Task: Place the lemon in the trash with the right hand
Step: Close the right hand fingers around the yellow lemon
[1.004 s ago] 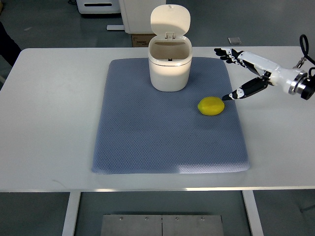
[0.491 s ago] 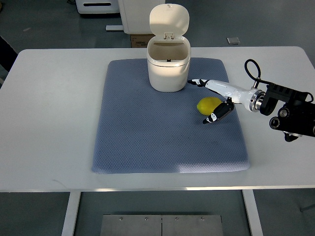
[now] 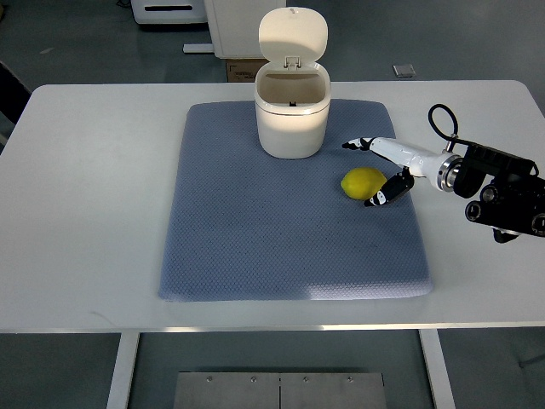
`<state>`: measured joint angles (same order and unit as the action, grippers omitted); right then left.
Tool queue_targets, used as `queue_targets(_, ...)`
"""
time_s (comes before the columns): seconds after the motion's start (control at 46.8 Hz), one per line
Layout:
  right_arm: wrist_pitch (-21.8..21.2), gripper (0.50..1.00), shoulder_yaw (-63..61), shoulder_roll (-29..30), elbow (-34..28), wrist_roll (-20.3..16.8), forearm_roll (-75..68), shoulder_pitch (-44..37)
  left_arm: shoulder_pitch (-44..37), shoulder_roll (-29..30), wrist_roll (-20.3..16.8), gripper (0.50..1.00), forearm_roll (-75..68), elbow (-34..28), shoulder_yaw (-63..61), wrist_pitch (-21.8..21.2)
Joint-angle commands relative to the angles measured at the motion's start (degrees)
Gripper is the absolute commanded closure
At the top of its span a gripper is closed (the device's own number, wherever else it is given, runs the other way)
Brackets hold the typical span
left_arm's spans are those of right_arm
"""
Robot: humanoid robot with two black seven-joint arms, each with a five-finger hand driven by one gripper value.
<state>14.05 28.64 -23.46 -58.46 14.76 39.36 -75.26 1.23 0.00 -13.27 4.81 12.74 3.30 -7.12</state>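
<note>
A yellow lemon (image 3: 363, 182) lies on the blue-grey mat (image 3: 255, 239), to the right of and in front of the trash bin. The cream trash bin (image 3: 293, 115) stands at the mat's far middle with its lid (image 3: 293, 34) tipped up and back. My right hand (image 3: 371, 170) reaches in from the right at lemon height, fingers spread: the long fingers (image 3: 362, 143) lie beyond the lemon, the thumb (image 3: 385, 194) just in front of and to the right of it. The hand brackets the lemon's right side without closing on it. My left hand is out of view.
The mat covers the middle of a white table (image 3: 94, 213). A black cable (image 3: 441, 119) loops above my right wrist (image 3: 502, 192). Beyond the table's far edge stand a white cabinet (image 3: 243, 25) and a cardboard box (image 3: 242, 68).
From above the mat's right edge the right hand swept in to the lemon and turned its fingers around it, then drew back a little to the right. The lemon stays where it was.
</note>
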Motion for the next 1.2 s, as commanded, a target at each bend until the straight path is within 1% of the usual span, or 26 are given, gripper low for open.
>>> queue_targets(0.0, 0.01, 0.590, 0.01, -0.01, 0.10, 0.18, -0.08, 0.11, 0.00, 0.00, 0.00, 0.500, -0.06, 0.00, -0.05, 0.00)
queue_targets(0.128, -0.07, 0.592, 0.01, -0.01, 0.10, 0.18, -0.25, 0.47, 0.00, 0.00, 0.00, 0.500, -0.06, 0.00, 0.04, 0.00)
queue_targets(0.299, -0.07, 0.622, 0.01, -0.01, 0.02, 0.18, -0.34, 0.99, 0.00, 0.00, 0.00, 0.500, -0.06, 0.00, 0.04, 0.00)
queue_targets(0.384, -0.07, 0.628, 0.01, -0.01, 0.02, 0.09, -0.34, 1.08, 0.00, 0.00, 0.00, 0.500, 0.03, 0.00, -0.05, 0.00)
queue_targets(0.811, -0.07, 0.710, 0.01, -0.01, 0.10, -0.09, -0.60, 1.70, 0.00, 0.00, 0.00, 0.500, 0.03, 0.00, 0.04, 0.00)
queue_targets(0.875, -0.07, 0.758, 0.10, -0.01, 0.10, -0.17, -1.13, 1.61, 0.00, 0.00, 0.00, 0.500, 0.03, 0.00, 0.04, 0.00)
queue_targets(0.982, -0.07, 0.858, 0.10, -0.01, 0.02, -0.61, -1.31, 1.61, 0.00, 0.00, 0.00, 0.500, 0.03, 0.00, 0.04, 0.00)
queue_targets(1.068, -0.07, 0.988, 0.71, -0.10, 0.10, -0.53, -1.40, 1.52, 0.00, 0.00, 0.00, 0.500, -0.06, 0.00, 0.04, 0.00)
queue_targets(1.089, -0.07, 1.000, 0.97, -0.10, 0.10, -0.44, -1.40, 1.52, 0.00, 0.00, 0.00, 0.500, -0.06, 0.00, 0.04, 0.00)
queue_targets(1.174, -0.07, 1.000, 1.24, -0.10, 0.02, -0.26, -1.40, 1.52, 0.00, 0.00, 0.00, 0.500, 0.03, 0.00, 0.04, 0.00)
